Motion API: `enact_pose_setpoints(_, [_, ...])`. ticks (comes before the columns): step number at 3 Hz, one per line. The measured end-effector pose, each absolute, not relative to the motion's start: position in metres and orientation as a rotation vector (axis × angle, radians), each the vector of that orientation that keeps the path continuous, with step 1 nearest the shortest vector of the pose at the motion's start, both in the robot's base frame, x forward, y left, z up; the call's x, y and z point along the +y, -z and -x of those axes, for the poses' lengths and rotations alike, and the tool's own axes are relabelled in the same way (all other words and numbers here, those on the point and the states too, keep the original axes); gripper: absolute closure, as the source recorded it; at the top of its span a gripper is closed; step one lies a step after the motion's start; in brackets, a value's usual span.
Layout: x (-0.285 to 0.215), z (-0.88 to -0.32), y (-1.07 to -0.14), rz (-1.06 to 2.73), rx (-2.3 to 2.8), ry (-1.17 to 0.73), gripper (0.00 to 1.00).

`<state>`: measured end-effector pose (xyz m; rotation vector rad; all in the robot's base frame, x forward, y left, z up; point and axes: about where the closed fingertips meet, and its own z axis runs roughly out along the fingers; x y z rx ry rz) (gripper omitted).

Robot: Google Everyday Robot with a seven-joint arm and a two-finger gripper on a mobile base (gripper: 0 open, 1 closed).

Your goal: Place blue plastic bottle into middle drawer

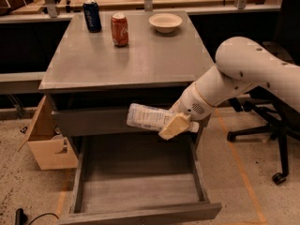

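The blue plastic bottle (146, 117), translucent whitish with a pale label, lies sideways in the air in front of the cabinet, above the back of the open middle drawer (136, 191). My gripper (174, 124), with tan fingers, is shut on the bottle's right end and holds it over the drawer's right rear part. The drawer is pulled out wide and its plank floor shows nothing in it. My white arm (243, 71) reaches in from the right.
On the cabinet top (126, 55) stand a dark blue can (92, 16), a red can (119, 29) and a white bowl (165, 22). A cardboard box (47, 139) sits left of the cabinet. An office chair base (267, 139) is at the right.
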<state>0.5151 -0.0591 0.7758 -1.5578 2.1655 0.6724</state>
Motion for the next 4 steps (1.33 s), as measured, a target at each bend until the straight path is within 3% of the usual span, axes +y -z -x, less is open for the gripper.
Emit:
enact_pose_setpoints(2, [0.002, -0.505, -0.651, 1.653, 2.047, -0.746, 1.00])
enact_pose_setpoints(4, [0.038, -0.494, -0.530, 1.760, 2.075, -0.662, 1.00])
